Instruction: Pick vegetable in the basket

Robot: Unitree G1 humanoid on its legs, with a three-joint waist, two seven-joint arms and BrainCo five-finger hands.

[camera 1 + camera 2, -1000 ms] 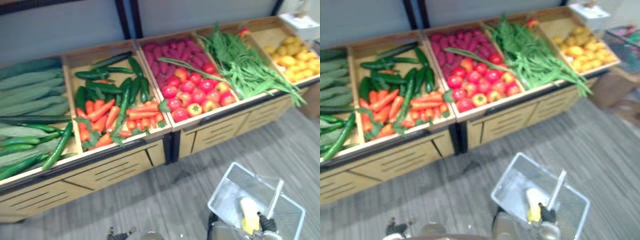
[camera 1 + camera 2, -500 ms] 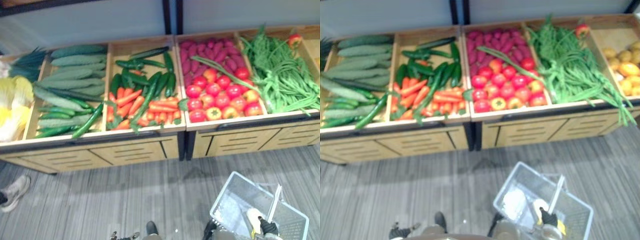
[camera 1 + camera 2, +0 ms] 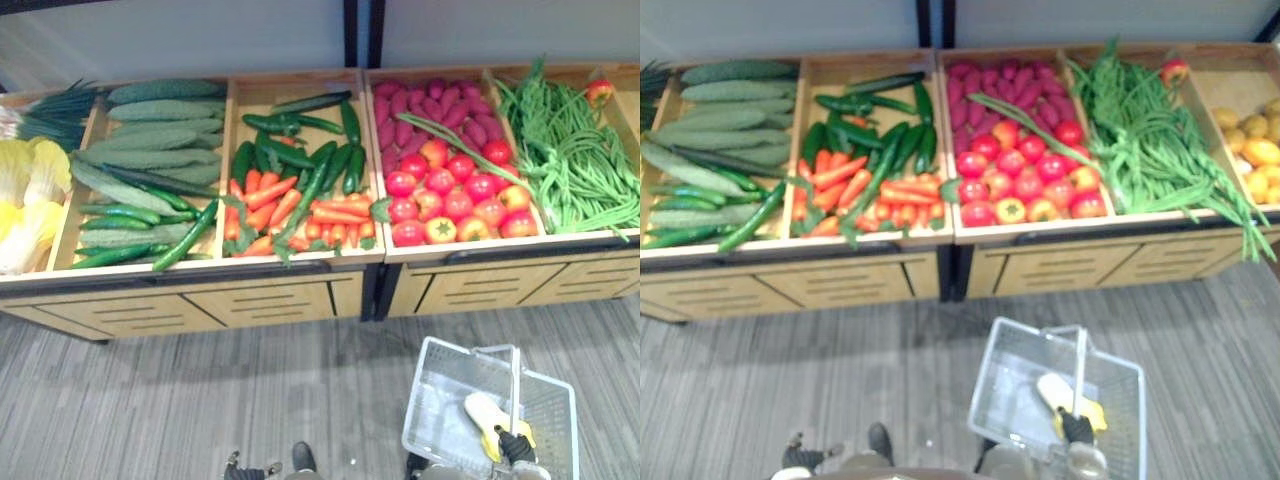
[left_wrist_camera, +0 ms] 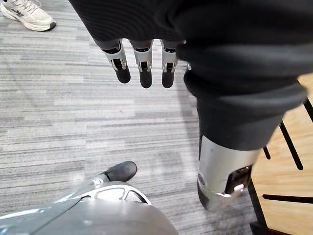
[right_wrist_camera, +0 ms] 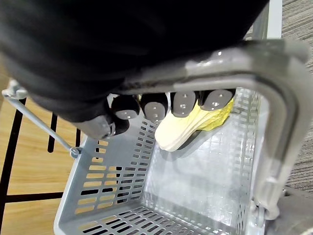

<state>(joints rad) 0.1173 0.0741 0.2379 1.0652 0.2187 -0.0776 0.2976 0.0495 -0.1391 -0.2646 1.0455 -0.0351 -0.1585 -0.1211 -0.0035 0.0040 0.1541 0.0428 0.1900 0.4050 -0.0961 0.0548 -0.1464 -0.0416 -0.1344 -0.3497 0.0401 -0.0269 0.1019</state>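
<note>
The right hand (image 5: 185, 104) has its fingers curled round the grey handle (image 5: 274, 122) of a light grey plastic basket (image 5: 105, 188) and holds it in front of the wooden display stand (image 3: 260, 300), over the grey striped floor (image 3: 200, 400). A pale yellow vegetable (image 5: 178, 132) lies inside the basket, on its bottom, just under the curled fingers. The left hand (image 4: 142, 63) hangs beside the robot above the floor, holding nothing, its fingers straight and relaxed. A person's light shoe (image 4: 27, 14) stands on the floor further away. On the stand, the compartments hold long cucumbers (image 3: 150, 135), carrots (image 3: 320, 215) with dark green vegetables, red tomatoes (image 3: 450, 200) in front of purple sweet potatoes (image 3: 445, 105), and green beans (image 3: 575, 170).
</note>
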